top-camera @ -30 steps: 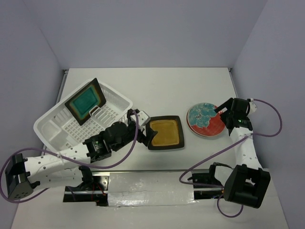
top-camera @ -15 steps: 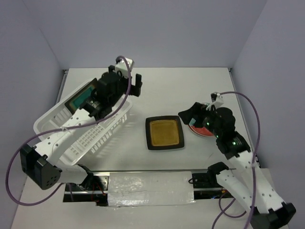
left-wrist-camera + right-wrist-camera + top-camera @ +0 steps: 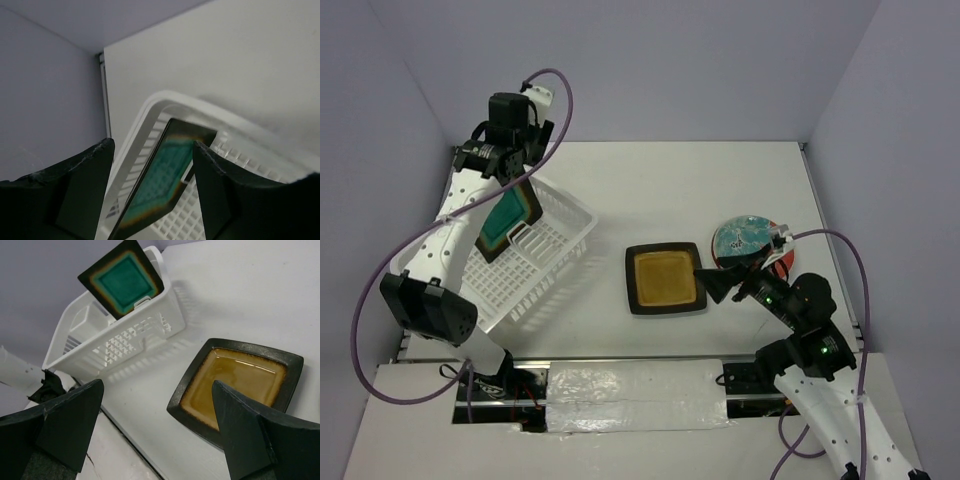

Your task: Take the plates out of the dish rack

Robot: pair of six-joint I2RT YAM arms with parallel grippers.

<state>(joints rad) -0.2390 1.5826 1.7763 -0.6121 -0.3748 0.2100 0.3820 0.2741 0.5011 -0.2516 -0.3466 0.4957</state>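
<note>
Left gripper [image 3: 152, 147]: high over the back left corner of the rack, jaws part open and still above the top edge of the teal plate; a gap shows on each side, so nothing is held yet
Teal plate [image 3: 505, 215]: square, dark-rimmed, standing on edge and leaning in the left end of the dish rack, its top corner above the rim
Dish rack [image 3: 570, 205]: white, lying at an angle on the left of the table [image 3: 660, 190]; no other plate shows in it
Yellow plate [image 3: 665, 278]: square, lying flat on the table centre, well apart from the rack
Right gripper [image 3: 155, 386]: jaws spread wide and empty, hovering just right of the yellow plate
Red plate [image 3: 748, 240]: round, teal-mottled, flat on the table at the right, near the yellow one
Step in hand: taking hold of the teal plate, by my reading
Doing it well: centre the fingers on the top edge, go low enough to bite past the dark rim, close squarely on both faces, then lift along the plate's own lean so that its lower edge clears the prongs and the rack does not come up with it
Risk: a grip near one corner may let the plate swing
Count: three plates in view, two square and one round; whether another lies under the round one I cannot tell; one rack; two grippers
</note>
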